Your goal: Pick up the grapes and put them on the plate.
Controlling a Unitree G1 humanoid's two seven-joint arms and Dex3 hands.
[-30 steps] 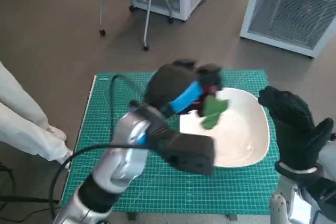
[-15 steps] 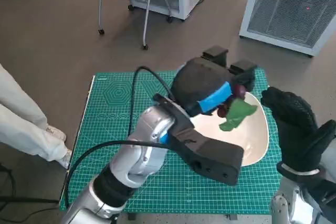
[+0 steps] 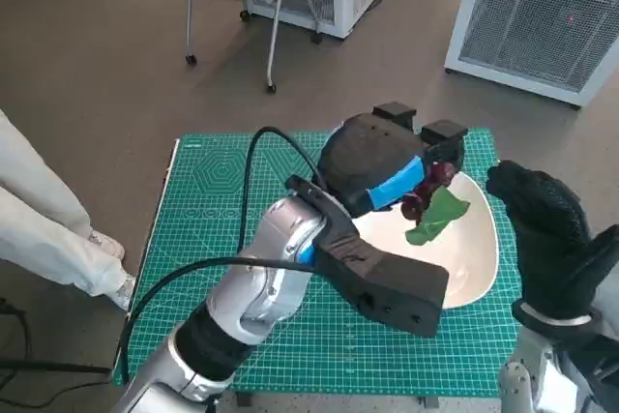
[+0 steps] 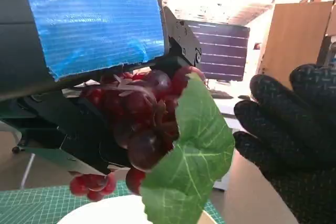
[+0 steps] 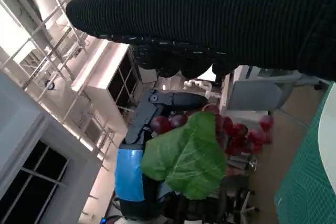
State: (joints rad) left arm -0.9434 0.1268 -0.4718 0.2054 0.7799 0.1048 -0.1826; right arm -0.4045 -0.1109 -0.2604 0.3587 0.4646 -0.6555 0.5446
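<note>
Fingers of your left hand [image 3: 382, 169] hold the grapes [image 3: 429, 184] above the plate [image 3: 471, 263]; releasing here, they could roll off the rim.

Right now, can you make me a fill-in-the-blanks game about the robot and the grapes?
1. The grapes are held by the robot's ____ hand.
2. The leaf on the grapes is ____.
3. The grapes hang above the white ____.
4. The table mat is ____.

Missing words: left; green; plate; green
</note>
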